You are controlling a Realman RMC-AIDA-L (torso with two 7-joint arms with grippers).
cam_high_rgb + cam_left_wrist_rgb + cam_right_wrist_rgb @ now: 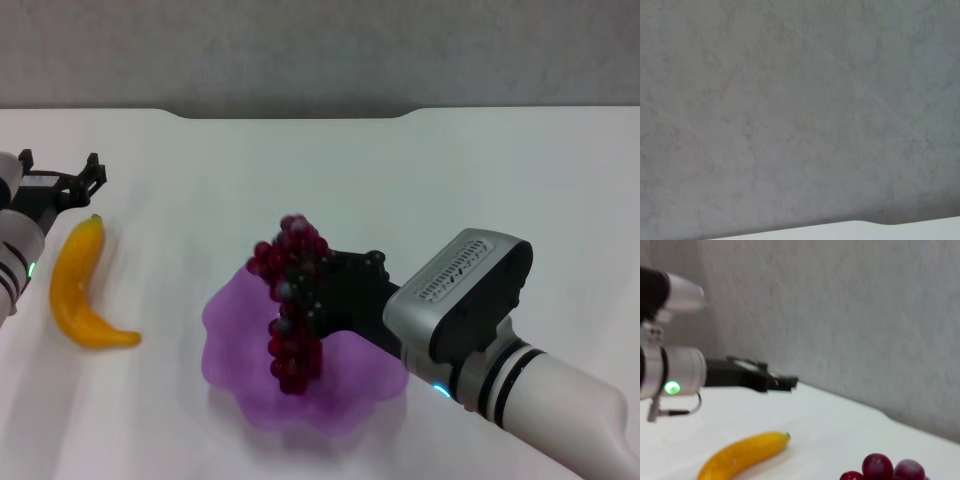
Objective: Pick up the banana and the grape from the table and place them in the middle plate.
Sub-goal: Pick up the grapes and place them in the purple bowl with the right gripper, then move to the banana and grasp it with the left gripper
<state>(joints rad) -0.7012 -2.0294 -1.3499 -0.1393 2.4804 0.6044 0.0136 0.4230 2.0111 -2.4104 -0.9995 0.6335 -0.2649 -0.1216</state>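
The grape (292, 345), a long dark red-purple bunch, hangs upright in my right gripper (305, 285), which is shut on it just over the middle plate (225, 312), a translucent purple dish with a wavy rim. The bunch's lower end is at the plate's inside; I cannot tell if it touches. Its top grapes show in the right wrist view (885, 467). The banana (80, 290) lies on the white table (420, 180) to the left of the plate, also seen in the right wrist view (742, 455). My left gripper (62, 175) is open and empty just behind the banana's stem end.
The table's rounded back edge (300, 115) meets a grey wall. The left wrist view shows only that wall and a strip of table edge (865, 231). The left arm (670, 372) shows in the right wrist view.
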